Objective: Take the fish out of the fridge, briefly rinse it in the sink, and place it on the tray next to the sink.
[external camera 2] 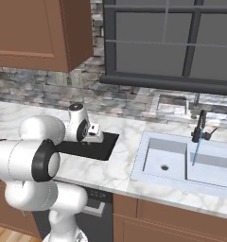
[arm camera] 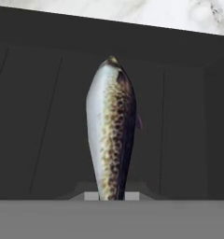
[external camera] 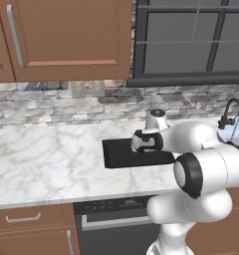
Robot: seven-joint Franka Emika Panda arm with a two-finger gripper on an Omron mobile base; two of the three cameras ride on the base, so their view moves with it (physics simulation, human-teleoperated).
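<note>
The fish (arm camera: 111, 140), slim with a speckled dark back and a pale belly, juts out from between the fingertips in the hand view. My gripper (arm camera: 111, 196) is shut on its tail end. Behind the fish lies the floor of the black tray (arm camera: 39, 116). In the base views my hand (external camera: 146, 142) (external camera 2: 89, 133) hangs low over the tray (external camera: 119, 155) (external camera 2: 105, 142). Whether the fish touches the tray I cannot tell. The sink (external camera 2: 155, 177) lies to the tray's right, and a thin blue stream runs from its dark tap (external camera 2: 199, 126) (external camera: 230, 112). The fridge is out of view.
The marble counter (external camera: 42, 159) stretches left of the tray. Wooden upper cabinets (external camera: 66, 35) hang above it, and a dark-framed window (external camera 2: 172, 42) sits behind the sink. A dishwasher front (external camera: 116, 219) is under the counter edge, and a stone backsplash (external camera: 42, 104) runs along the wall.
</note>
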